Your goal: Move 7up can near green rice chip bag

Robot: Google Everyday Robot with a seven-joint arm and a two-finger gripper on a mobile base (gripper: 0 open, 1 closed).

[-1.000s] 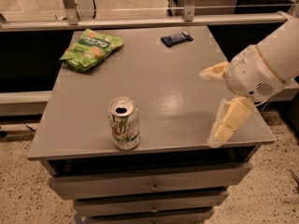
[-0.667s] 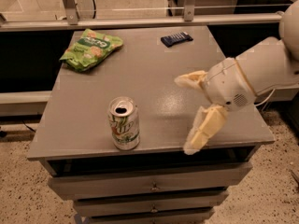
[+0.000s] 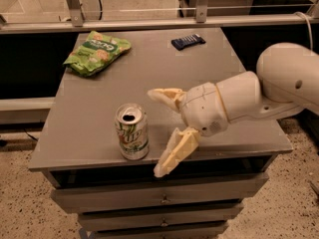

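The 7up can (image 3: 132,132) stands upright near the front edge of the grey table (image 3: 149,68), left of centre. The green rice chip bag (image 3: 96,52) lies at the table's back left corner, far from the can. My gripper (image 3: 158,132) comes in from the right on a white arm. It is open, with its cream fingers (image 3: 175,151) spread wide, just right of the can and not touching it. One finger points at the can's upper right, the other reaches down past the table's front edge.
A small dark blue packet (image 3: 188,41) lies at the back right of the table. Drawers (image 3: 159,199) sit under the tabletop. A metal rail (image 3: 149,23) runs behind the table. Speckled floor lies on both sides.
My gripper has moved left across the table, from the right edge to just beside the can. The can and the bag have not moved.
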